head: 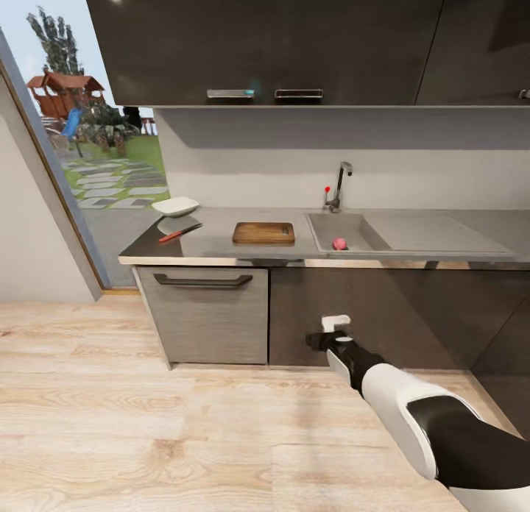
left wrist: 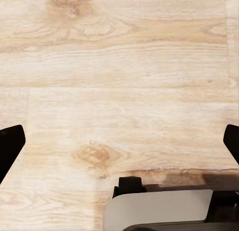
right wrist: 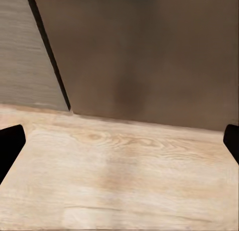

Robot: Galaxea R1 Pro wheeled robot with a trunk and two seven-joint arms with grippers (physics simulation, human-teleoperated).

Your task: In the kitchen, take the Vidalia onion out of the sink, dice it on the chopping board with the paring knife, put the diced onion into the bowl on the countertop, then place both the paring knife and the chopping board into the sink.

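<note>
Vidalia onion (head: 339,243): small pinkish-red ball in the basin of the sink (head: 383,236), near its front wall, well above and beyond the right gripper (head: 336,325), which hangs low in front of the dark cabinet doors (head: 383,313).

Right gripper: empty; in the right wrist view its two dark fingertips (right wrist: 10,146) stand at opposite edges of the frame, jaws wide apart, nothing between them.

Left gripper (left wrist: 119,146): fingertips (left wrist: 9,144) likewise far apart over bare flooring, empty.

Chopping board (head: 263,233): brown, flat on the countertop (head: 213,243), just left of the sink.

Paring knife (head: 179,233): red handle, lying on the countertop left of the board, apart from it.

Bowl (head: 175,206): white, near the countertop's left end, just behind the knife.

Tap (head: 338,185): chrome, with red knob, behind the basin; drainboard to the right.

Surface and room: glossy grey worktop over a grey drawer front with bar handle (head: 203,280); dark wall cupboards (head: 265,41) above; pale wood floor (head: 147,424); glazed opening at left onto a garden with a play structure (head: 66,93).

View notes: head view carries all task items and the right forearm. Right wrist view gives floor (right wrist: 119,181), the foot of the cabinets and the seam between grey and dark fronts. Left wrist view gives floorboards (left wrist: 119,91) and part of the robot's own body at the frame edge.
</note>
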